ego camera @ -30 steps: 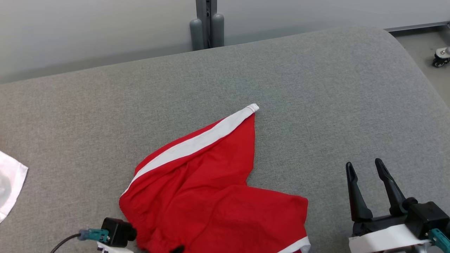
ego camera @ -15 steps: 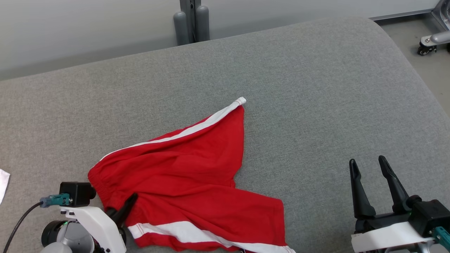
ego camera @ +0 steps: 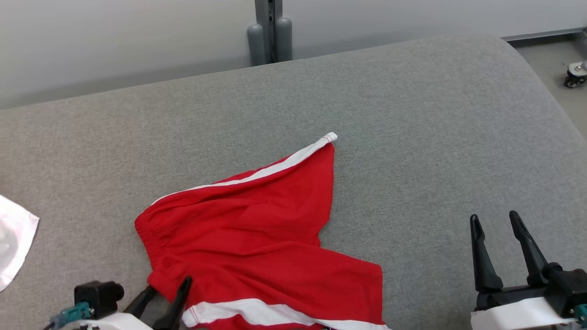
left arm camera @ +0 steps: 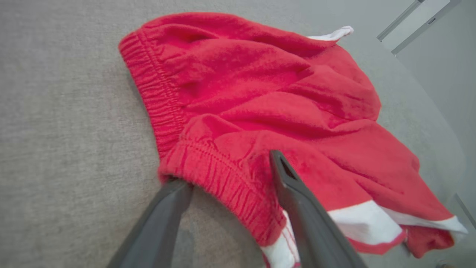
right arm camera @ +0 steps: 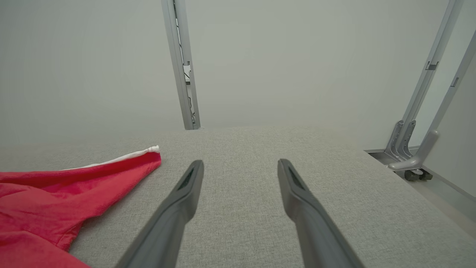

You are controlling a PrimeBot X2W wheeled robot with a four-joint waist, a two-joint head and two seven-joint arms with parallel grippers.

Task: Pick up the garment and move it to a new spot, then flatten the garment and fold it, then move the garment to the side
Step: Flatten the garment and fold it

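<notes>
At seven o'clock the left gripper (ego camera: 166,289) (left arm camera: 228,170) stands spread, with the elastic waistband of the crumpled red fabric shorts with white stripes (ego camera: 257,233) (left arm camera: 260,93) (right arm camera: 44,197) between its fingers — not pinched. At four o'clock the right gripper (ego camera: 494,216) (right arm camera: 241,163) gapes empty above the grey fabric-covered surface (ego camera: 412,114) — the shorts lie around six.

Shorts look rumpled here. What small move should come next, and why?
Probably swing the right gripper left to the shorts' nearest leg edge and pull it flat: the fabric lies creased, that gripper is open over bare cushion, and the left gripper stands open astride the waistband.
</notes>
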